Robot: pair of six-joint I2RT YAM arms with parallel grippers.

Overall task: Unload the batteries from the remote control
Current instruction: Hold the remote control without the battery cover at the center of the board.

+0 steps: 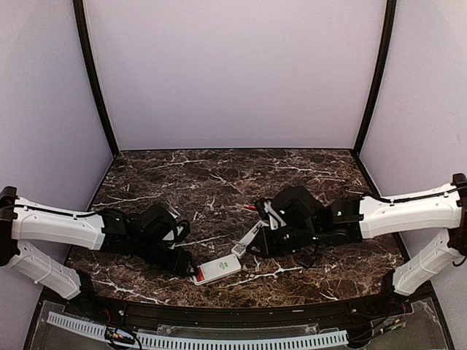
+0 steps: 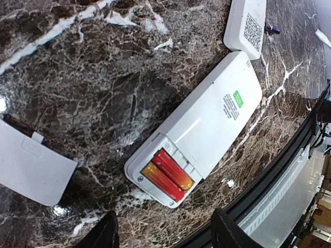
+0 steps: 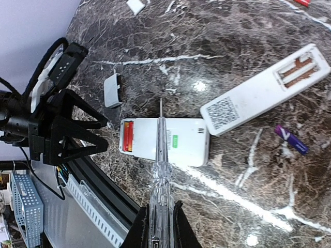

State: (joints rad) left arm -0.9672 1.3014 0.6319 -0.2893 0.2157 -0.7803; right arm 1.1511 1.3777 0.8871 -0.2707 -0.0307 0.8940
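Observation:
A white remote control (image 2: 207, 124) lies face down near the table's front edge, its battery bay uncovered. Two red batteries (image 2: 166, 174) sit side by side in that bay. My left gripper (image 2: 165, 235) hovers just short of that end, open, with nothing between its fingers (image 2: 103, 232). My right gripper (image 3: 160, 206) is shut on a clear-handled screwdriver (image 3: 161, 155), whose tip reaches over the remote (image 3: 165, 142) toward the table beyond. The batteries (image 3: 127, 136) show at the remote's left end in the right wrist view. In the top view the remote (image 1: 217, 270) lies between both grippers.
A second white remote (image 3: 269, 90) lies to the right with its bay empty. A purple battery (image 3: 291, 139) rests loose near it. A white cover (image 2: 31, 165) lies left of the loaded remote, and another cover (image 3: 135, 6) lies far back. The table's black front rim (image 2: 269, 191) is close.

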